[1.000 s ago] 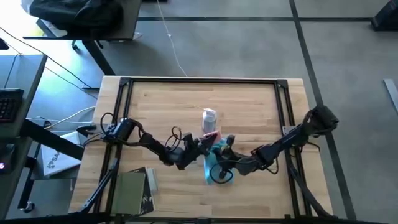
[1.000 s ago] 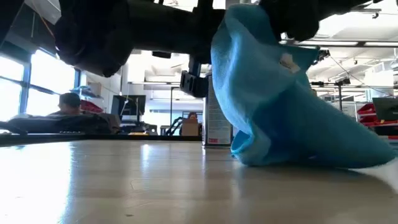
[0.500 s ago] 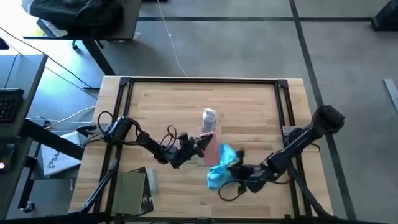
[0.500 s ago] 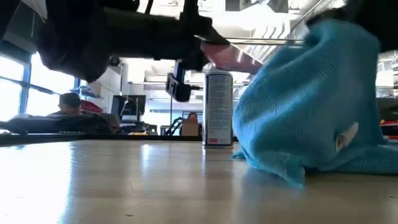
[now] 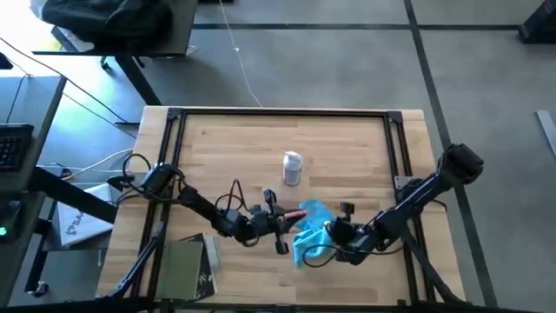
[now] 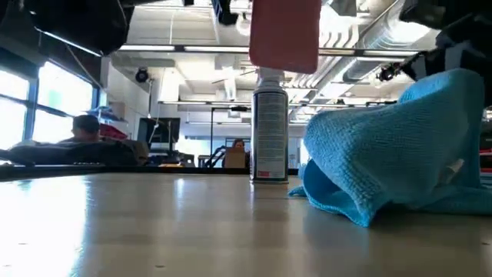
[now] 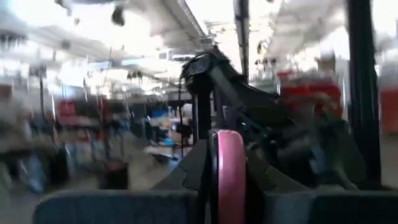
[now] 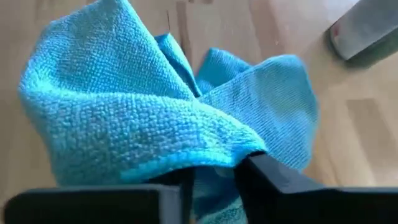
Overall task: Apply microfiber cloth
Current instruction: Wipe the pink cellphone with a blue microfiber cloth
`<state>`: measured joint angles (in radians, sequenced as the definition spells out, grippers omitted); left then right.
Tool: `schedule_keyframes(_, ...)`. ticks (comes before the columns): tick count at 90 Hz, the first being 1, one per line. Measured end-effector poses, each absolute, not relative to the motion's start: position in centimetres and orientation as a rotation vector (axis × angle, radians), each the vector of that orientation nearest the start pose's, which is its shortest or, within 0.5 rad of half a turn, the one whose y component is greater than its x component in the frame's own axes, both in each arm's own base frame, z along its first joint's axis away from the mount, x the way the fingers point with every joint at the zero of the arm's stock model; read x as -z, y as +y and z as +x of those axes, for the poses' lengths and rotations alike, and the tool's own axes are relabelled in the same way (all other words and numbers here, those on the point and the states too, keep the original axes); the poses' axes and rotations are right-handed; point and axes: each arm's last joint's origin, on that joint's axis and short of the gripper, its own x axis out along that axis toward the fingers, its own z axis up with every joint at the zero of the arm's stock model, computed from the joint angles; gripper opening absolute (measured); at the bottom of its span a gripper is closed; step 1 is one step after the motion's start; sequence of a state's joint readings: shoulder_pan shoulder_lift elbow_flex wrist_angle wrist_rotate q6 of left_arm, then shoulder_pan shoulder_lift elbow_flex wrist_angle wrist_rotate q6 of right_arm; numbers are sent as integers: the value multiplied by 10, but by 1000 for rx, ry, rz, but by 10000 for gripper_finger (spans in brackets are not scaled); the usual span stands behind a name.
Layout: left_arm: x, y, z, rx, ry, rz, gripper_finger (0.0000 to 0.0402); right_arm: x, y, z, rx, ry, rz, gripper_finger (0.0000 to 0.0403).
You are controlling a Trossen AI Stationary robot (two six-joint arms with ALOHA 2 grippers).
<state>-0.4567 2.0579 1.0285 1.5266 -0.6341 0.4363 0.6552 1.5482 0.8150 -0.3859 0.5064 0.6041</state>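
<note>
The turquoise microfiber cloth [image 5: 309,231] lies bunched on the table near its front, right of centre; it also shows in the low view [image 6: 400,158]. My right gripper [image 5: 330,233] reaches in from the right and is shut on the cloth. My left gripper [image 5: 276,223] comes from the left, just left of the cloth, and is shut on a flat pink object [image 5: 292,213]. The low view shows this pink object [image 6: 284,31] raised above the table. A small white bottle [image 5: 293,167] stands upright on its base behind them. My left gripper pinches the flat pink object [image 7: 229,177] between its two fingers, which lie on its two flat faces. The fingers come about level from the table's left. The object is lifted clear of the table. My right gripper pinches a bunched fold of the cloth [image 8: 208,155], several layers, between its two fingers [image 8: 273,180]. It comes slanting from the table's right. The cloth rises to the fingers and its lower folds [image 6: 346,204] rest slack on the table.
A dark green book-like block [image 5: 184,268] lies at the near left corner. Black rails [image 5: 278,114] frame the tabletop. Bare wood [image 5: 234,143] stretches across the far half. A seated person [image 6: 84,131] shows in the room beyond.
My right gripper has drawn the cloth away from the pink object toward the table's right and near edge and lowered it; the cloth, earlier held high, now sits heaped on the table. My left gripper has moved toward the near edge and turned the pink object.
</note>
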Motion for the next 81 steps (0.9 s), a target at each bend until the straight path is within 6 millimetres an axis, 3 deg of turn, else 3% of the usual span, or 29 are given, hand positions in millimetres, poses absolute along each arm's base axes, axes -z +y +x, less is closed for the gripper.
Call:
schedule_keyframes(10,-205,-166,367,-288,-376,282,25,-169,150,233,62,963,-17,169)
schedule_keyframes(28,-216,-166,371,-309,-415,219,25,-201,138,238,8,853,-33,234)
schedule_keyframes(50,-219,-168,370,-252,-464,196,25,-237,136,241,3,585,-95,242)
schedule_keyframes(69,-221,-172,370,-178,-498,278,25,-242,138,244,-33,523,-111,242)
schedule_keyframes(81,-221,-176,369,-115,-527,443,25,-242,139,244,-44,525,-119,242)
